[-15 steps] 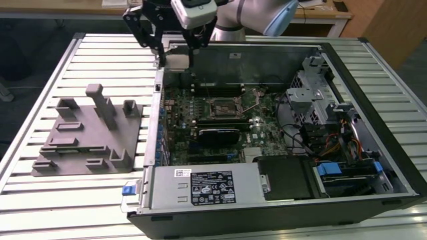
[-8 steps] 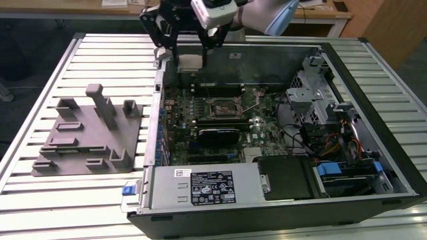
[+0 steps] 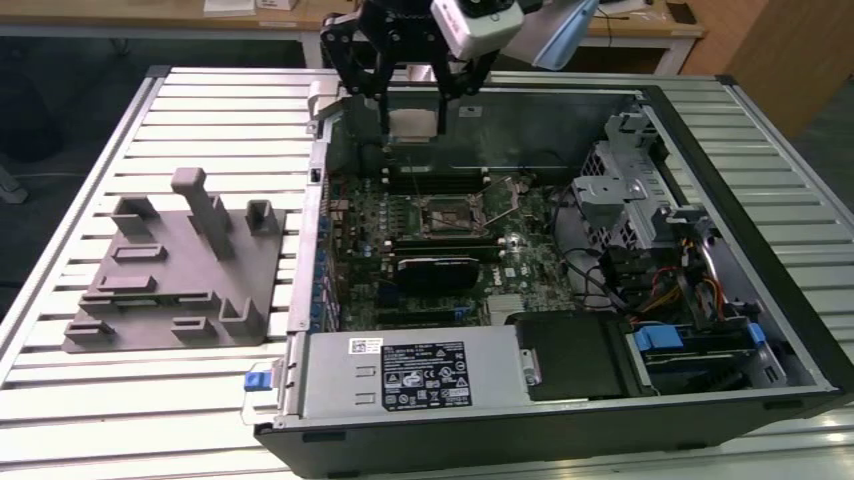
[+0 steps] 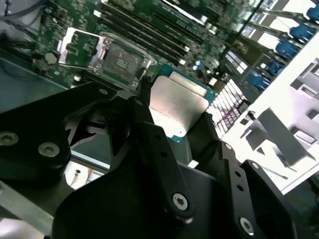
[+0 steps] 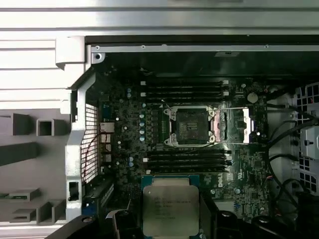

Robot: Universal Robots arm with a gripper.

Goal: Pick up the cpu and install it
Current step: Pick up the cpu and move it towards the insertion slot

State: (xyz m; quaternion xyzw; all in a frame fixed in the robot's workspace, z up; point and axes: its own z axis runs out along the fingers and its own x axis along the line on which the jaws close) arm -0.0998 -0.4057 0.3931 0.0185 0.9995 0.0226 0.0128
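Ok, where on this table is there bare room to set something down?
Bare slatted table lies in front of the grey fixture block, toward the exterior view's lower left, and beyond the block too. Inside the computer case it is crowded: board, cables, drives, with the claw holding the cpu above.

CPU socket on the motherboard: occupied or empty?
Empty. The socket sits bare with its load plate flipped open; the cpu is clamped in the gripper, unseated.
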